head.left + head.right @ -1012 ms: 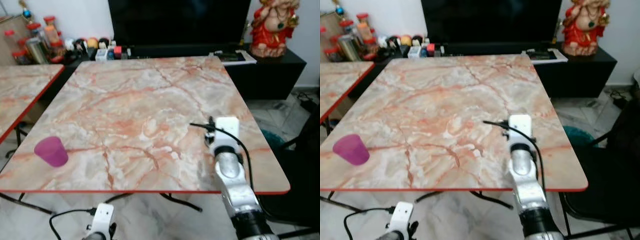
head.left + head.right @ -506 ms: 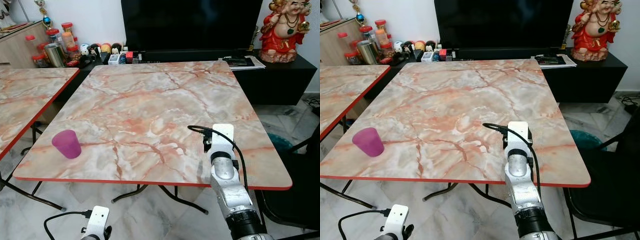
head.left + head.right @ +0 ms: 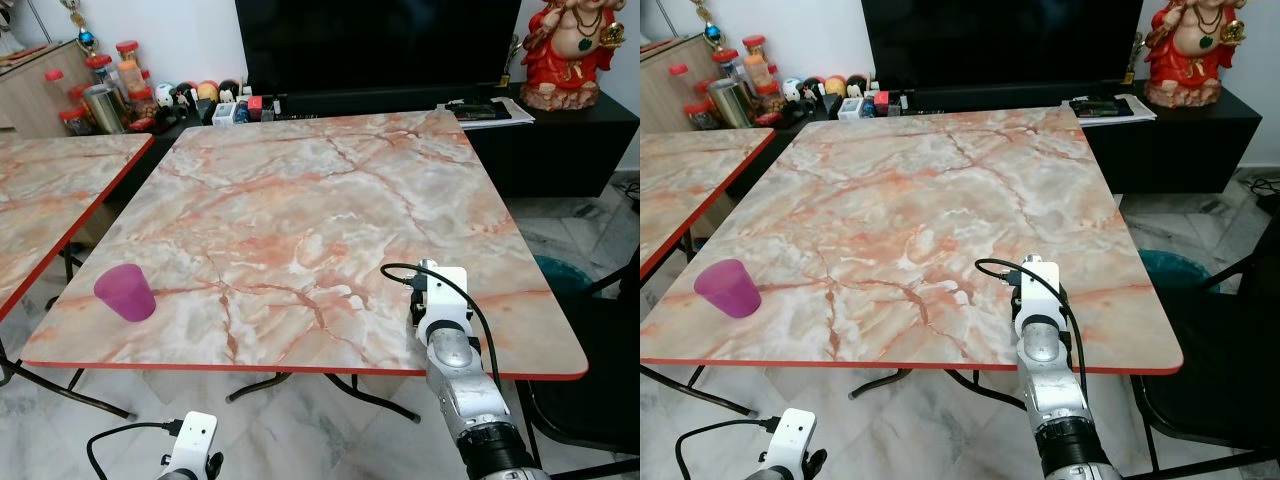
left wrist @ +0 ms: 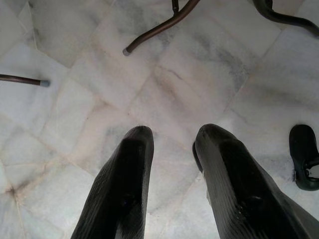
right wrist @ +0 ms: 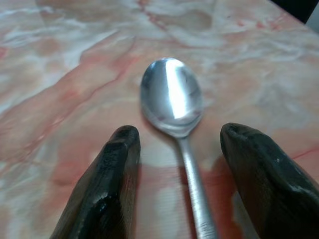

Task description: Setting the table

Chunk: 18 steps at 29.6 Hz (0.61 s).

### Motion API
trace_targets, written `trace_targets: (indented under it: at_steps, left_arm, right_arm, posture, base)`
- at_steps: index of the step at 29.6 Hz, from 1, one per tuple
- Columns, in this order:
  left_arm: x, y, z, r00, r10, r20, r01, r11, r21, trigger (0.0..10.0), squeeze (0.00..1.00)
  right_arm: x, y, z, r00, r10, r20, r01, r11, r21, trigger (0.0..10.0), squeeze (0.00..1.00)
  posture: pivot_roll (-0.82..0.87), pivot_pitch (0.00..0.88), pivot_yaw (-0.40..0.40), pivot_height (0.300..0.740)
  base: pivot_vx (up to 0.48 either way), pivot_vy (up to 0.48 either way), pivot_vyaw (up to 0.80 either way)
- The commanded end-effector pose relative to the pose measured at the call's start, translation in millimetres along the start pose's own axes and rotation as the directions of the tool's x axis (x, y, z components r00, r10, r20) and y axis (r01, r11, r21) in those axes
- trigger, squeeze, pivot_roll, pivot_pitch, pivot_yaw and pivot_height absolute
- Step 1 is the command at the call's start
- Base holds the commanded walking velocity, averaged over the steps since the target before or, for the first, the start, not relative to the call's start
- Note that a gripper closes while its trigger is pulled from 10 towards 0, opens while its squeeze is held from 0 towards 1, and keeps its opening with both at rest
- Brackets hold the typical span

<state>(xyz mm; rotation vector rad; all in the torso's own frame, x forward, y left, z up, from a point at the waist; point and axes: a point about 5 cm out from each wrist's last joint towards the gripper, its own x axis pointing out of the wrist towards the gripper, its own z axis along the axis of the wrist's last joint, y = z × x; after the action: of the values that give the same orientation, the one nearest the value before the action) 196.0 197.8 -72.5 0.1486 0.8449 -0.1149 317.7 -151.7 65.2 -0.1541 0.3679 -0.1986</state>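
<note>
Left gripper [image 4: 172, 149]: hangs low over the pale marble floor [image 4: 189, 84], below the table's near edge; its two black fingers are parted with bare tile between them. Dark table feet and a small black object lie on the floor beyond.
Right gripper [image 5: 179, 149]: reaches over the near right part of the table, fingers spread wide, gripping nothing.
Spoon [image 5: 172, 97]: lies flat on the tabletop between the right gripper's fingers, touching neither; bowl up and pointing away from the wrist, handle running back toward it.
Right arm [image 3: 455, 350]: silver, with a white wrist block and a black cable, stretched over the table's near edge.
Table [image 3: 300, 200]: pink-veined marble top with a red rim.
Purple cup [image 3: 125, 292]: stands upright near the table's near left corner, well apart from the right gripper.
Second table [image 3: 40, 190]: same marble, to the left.
Far side: a black TV [image 3: 375, 40] on a low dark cabinet, jars [image 3: 105, 90] at its left end, a red and gold figurine [image 3: 575, 50] at its right.
</note>
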Motion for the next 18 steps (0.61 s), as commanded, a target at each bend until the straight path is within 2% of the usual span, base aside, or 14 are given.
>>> trace_targets:
  at_steps: [1,12,18]
  left_arm:
    - [0.1,2.1,-0.3,1.0,0.002,-0.016,-0.002,1.0,0.009,10.0,0.0]
    - [-0.8,-0.1,-4.5,1.0,0.002,-0.021,-0.002,1.0,0.0,10.0,0.0]
    - [-0.5,-1.3,-4.2,1.0,-0.001,-0.022,0.001,1.0,0.0,10.0,0.0]
  right_arm:
    - [0.7,3.2,6.5,1.0,0.01,0.006,-0.01,1.0,0.006,10.0,0.0]
    - [0.1,-5.4,9.0,0.998,-0.055,0.023,0.055,0.998,0.026,10.0,0.0]
    - [1.6,-6.7,6.2,0.999,-0.045,0.0,0.045,0.999,0.004,10.0,0.0]
  posture:
    - [-0.06,0.0,0.086,0.736]
    - [-0.06,0.0,0.077,0.736]
    - [-0.06,0.0,0.074,0.736]
  base:
    - [0.0,0.0,0.0]
    - [0.0,0.0,0.0]
    - [0.0,0.0,0.0]
